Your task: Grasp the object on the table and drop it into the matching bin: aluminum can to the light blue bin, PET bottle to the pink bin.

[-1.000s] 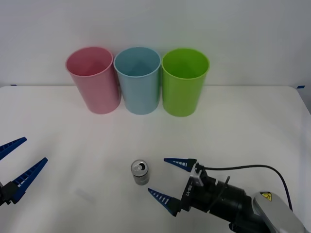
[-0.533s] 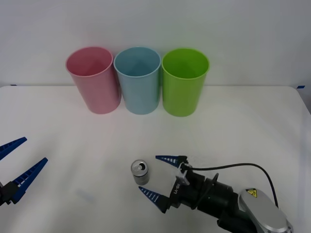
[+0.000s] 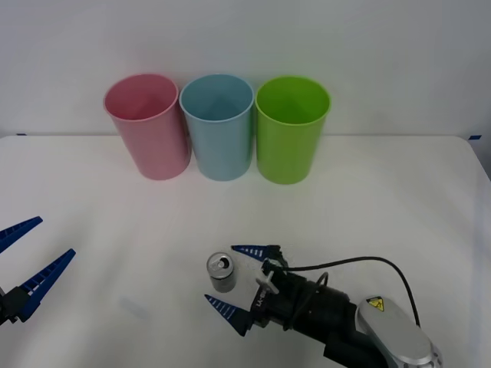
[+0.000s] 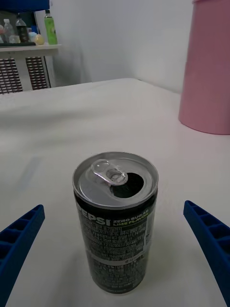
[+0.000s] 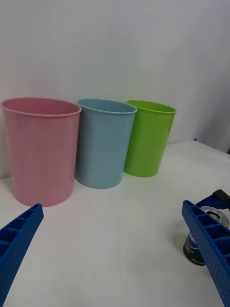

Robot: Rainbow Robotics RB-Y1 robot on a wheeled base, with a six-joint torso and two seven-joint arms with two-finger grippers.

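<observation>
Silver-grey on top and dark down the sides, the aluminum can [image 3: 222, 272] is what we're using as our reference here. It stands upright on the white table [image 3: 399, 199], pull-tab facing up, with the mouth already open. From the right wrist view we can read a Pepsi Zero label on the can [image 4: 115, 218].

Our right gripper [image 3: 240, 281] sits low, just beside the can on its right, jaws spread wide. One blue finger reaches past the can's far side and the other past its near side, neither touching it.

Our left gripper [image 3: 27, 259] hangs well off to the can's left, near the table edge, fingers also wide apart with nothing between them.

Well behind the can, three bins stand in a tight row. The light blue bin [image 3: 218, 126] is almost straight behind it, the pink bin [image 3: 148, 125] is behind and left, and a lime green bin [image 3: 291, 128] is behind and right.
</observation>
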